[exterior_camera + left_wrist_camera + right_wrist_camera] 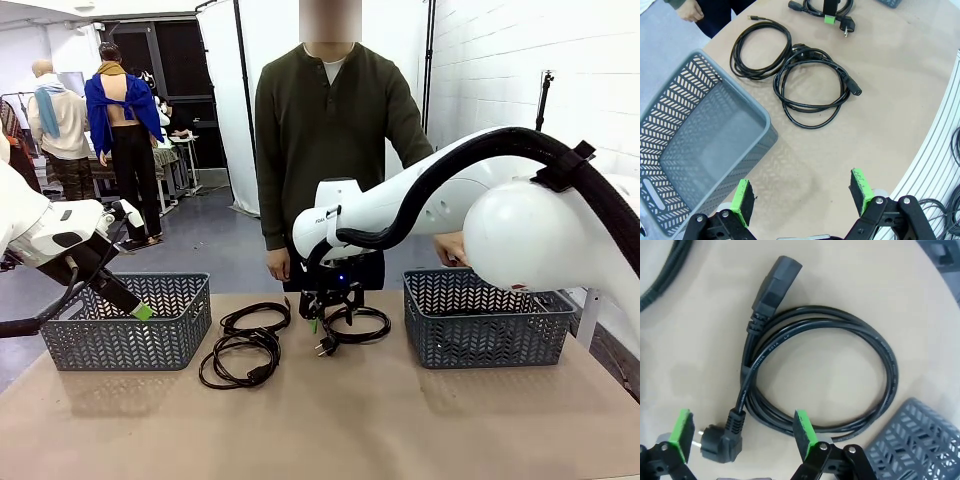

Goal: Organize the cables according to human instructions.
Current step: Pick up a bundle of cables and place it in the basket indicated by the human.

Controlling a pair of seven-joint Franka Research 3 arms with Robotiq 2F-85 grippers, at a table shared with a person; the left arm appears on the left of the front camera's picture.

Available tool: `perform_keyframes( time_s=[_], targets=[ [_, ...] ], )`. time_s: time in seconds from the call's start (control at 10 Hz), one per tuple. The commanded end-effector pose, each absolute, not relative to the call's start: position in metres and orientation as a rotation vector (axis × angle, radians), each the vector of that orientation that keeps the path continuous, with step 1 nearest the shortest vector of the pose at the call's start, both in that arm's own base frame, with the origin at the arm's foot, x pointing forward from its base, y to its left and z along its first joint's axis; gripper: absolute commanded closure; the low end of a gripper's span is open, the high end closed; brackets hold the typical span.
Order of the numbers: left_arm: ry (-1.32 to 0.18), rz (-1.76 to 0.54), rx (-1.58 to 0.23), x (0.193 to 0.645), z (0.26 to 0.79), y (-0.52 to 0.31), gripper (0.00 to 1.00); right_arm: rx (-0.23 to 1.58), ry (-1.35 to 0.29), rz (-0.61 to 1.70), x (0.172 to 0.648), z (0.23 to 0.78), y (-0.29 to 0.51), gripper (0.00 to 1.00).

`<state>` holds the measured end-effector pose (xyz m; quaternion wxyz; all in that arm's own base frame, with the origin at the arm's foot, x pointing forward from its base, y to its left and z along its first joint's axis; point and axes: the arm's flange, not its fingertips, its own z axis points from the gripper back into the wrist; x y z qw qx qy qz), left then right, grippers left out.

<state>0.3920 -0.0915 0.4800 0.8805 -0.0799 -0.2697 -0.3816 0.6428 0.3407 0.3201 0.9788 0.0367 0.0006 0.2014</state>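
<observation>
Right gripper (742,427) gapes wide over a coiled power cord (890,375) on the counter (690,340); left wrist view adds the left gripper (801,195), equally wide, beside a basket (765,122) and two cords (790,52)

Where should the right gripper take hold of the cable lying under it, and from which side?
Grip the bundled strands beside the plug, coming straight down from above. The cable lies flat on the table as a loop, and there its strands run together, so the open right gripper can likely close across all at once.
</observation>
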Motion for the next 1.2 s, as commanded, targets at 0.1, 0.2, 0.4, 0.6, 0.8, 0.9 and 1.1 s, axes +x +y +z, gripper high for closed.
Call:
perform_keyframes(
  time_s=[0.1, 0.2, 0.4, 0.6, 0.8, 0.9, 1.1],
  targets=[
    [-0.563, -0.787, -0.185, 0.393, 0.480, -0.090, 0.00, 0.042, 0.018, 0.419, 0.656, 0.314, 0.346, 0.00],
    [-0.563, -0.787, -0.185, 0.393, 0.480, -0.090, 0.00, 0.041, 0.020, 0.419, 0.656, 0.312, 0.347, 0.00],
    [-0.563, -0.787, -0.185, 0.393, 0.480, -0.090, 0.00, 0.035, 0.025, 0.422, 0.656, 0.308, 0.349, 0.00],
    [-0.563, -0.787, -0.185, 0.393, 0.480, -0.090, 0.00, 0.026, 0.038, 0.424, 0.656, 0.306, 0.351, 0.00],
    [-0.563, -0.787, -0.185, 0.393, 0.480, -0.090, 0.00, 0.018, 0.048, 0.421, 0.656, 0.304, 0.351, 0.18],
    [-0.563, -0.787, -0.185, 0.393, 0.480, -0.090, 0.00, 0.017, 0.048, 0.417, 0.656, 0.305, 0.352, 0.36],
    [-0.563, -0.787, -0.185, 0.393, 0.480, -0.090, 0.00, 0.014, 0.053, 0.410, 0.656, 0.305, 0.351, 0.72]
  ],
)
